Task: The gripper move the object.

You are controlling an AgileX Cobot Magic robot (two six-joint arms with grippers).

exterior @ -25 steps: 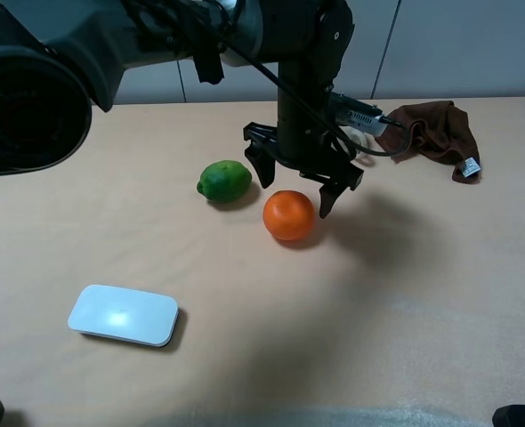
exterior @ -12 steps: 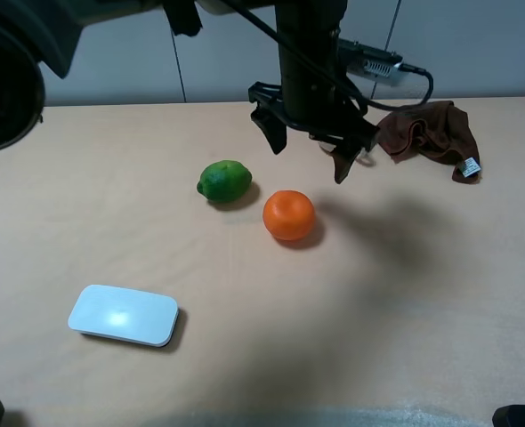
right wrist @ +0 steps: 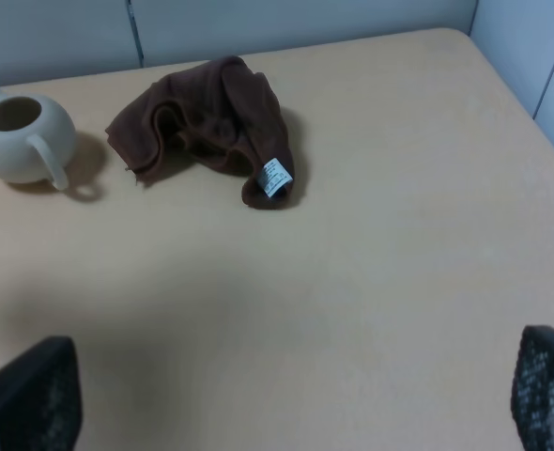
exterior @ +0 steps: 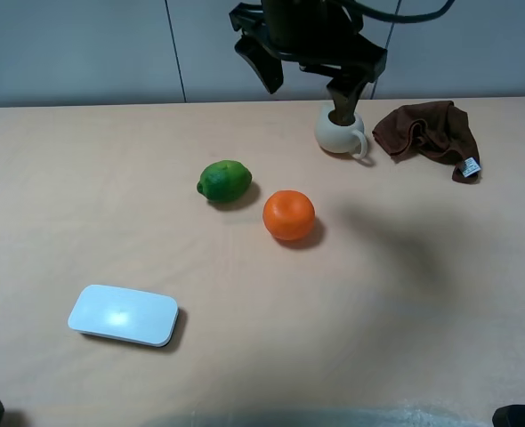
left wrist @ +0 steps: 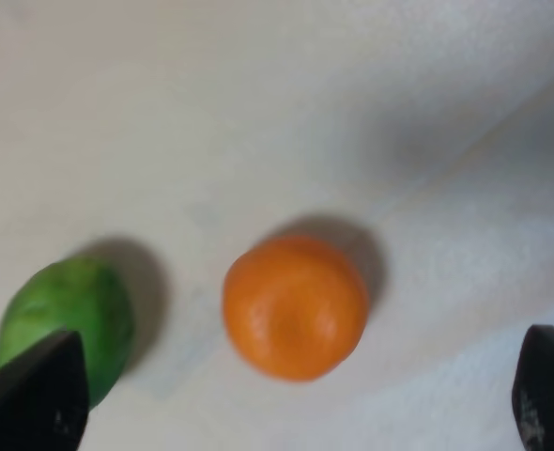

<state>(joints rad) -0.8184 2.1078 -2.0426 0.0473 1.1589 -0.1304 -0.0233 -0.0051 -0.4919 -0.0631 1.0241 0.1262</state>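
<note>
The orange fruit [exterior: 288, 214] rests on the tan table [exterior: 405, 294], just right of the green lime [exterior: 224, 180]. My left gripper [exterior: 305, 78] is open and empty, high above the table behind the orange, with its black fingers [exterior: 266, 69] splayed. In the left wrist view the orange [left wrist: 296, 307] lies free on the table between the open fingertips [left wrist: 35, 399], beside the lime [left wrist: 66, 318]; the gripper [left wrist: 291, 409] holds nothing. My right gripper [right wrist: 286, 399] is open and empty over bare table, far from the orange.
A cream teapot [exterior: 340, 132] stands at the back, partly behind a left finger, and shows in the right wrist view [right wrist: 19, 139]. A brown cloth [exterior: 427, 133] lies at the back right [right wrist: 207, 122]. A white flat box [exterior: 123, 315] lies front left.
My left gripper has risen from around the orange almost straight up, staying open. The orange and lime have not moved. The teapot has come into view.
</note>
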